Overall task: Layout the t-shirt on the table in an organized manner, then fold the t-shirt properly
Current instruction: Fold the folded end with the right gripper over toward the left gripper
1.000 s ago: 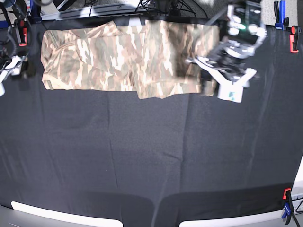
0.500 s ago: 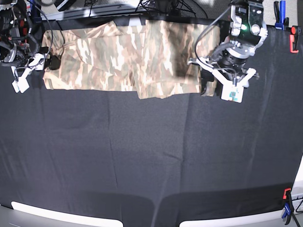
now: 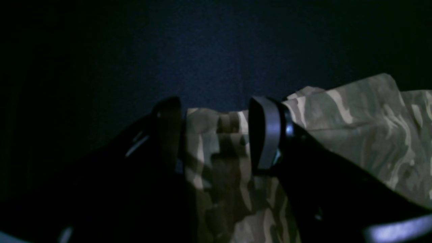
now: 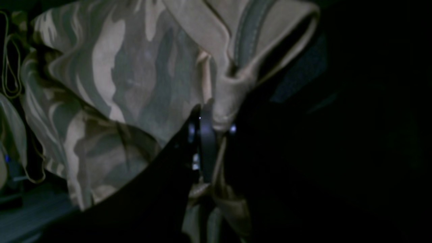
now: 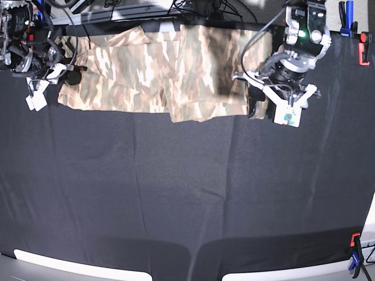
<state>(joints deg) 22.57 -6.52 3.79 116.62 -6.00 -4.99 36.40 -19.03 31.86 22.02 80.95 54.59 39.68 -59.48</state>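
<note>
We see right gripper fingers pressed together on fold of t-shirt; right wrist view alone shows this pinch. Left gripper fingers apart, shirt edge lying between them, unpinched, visible only in left wrist view. Base view gives whole layout: t-shirt in long band along far edge of table, one gripper at each end.

Left tool low at far right of base view, fingers partly open, cloth between them; right tool at far left, fingers pinched together on a fold of t-shirt; both wrists angled downward.
</note>
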